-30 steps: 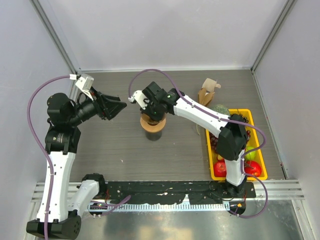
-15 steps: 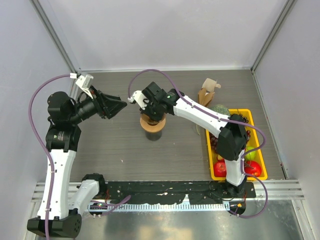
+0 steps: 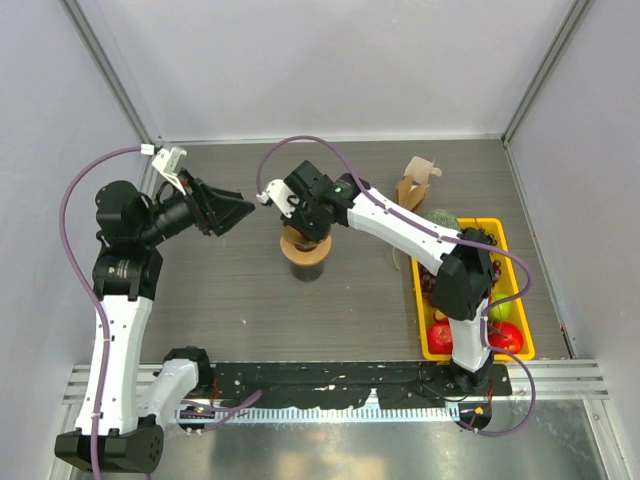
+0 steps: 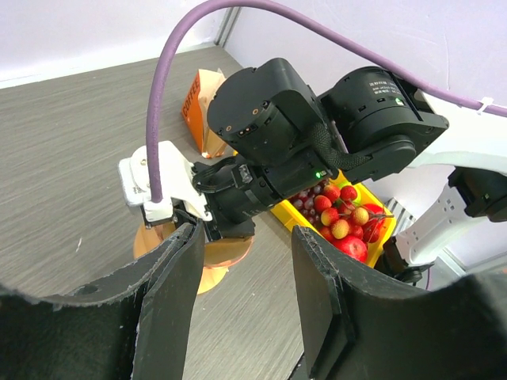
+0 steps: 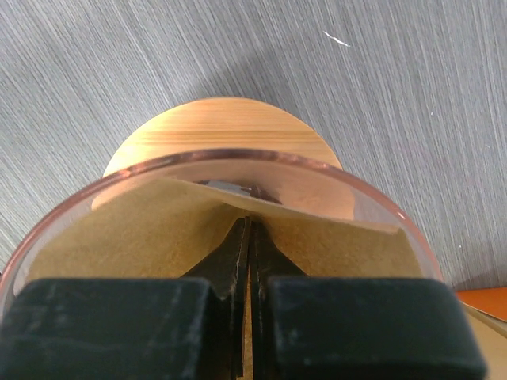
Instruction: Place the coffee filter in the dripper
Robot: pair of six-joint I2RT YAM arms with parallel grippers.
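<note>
Top view: the dripper [image 3: 306,250] sits near the middle of the table [image 3: 230,290], and the right gripper [image 3: 305,226] is right on top of it, nose down into the cone. From the right wrist camera the black fingers [image 5: 119,317] are clenched tight together, with a thin tan edge showing in the seam between them, so they are pinching the coffee filter [image 5: 142,237]. The paper lies inside the clear glass wall, spread against it on both sides of the jaws, with the round wooden collar showing beyond the rim at 12 o'clock. Off at the dripper's 9 o'clock, the left gripper [image 3: 238,213] hangs above the table, jaws released and standing apart with nothing between them, pointing toward the dripper. The yellow fruit tray [image 3: 422,310] lies at 4 o'clock, and a bunch of brown paper filters [image 3: 415,180] at 2 o'clock.
</note>
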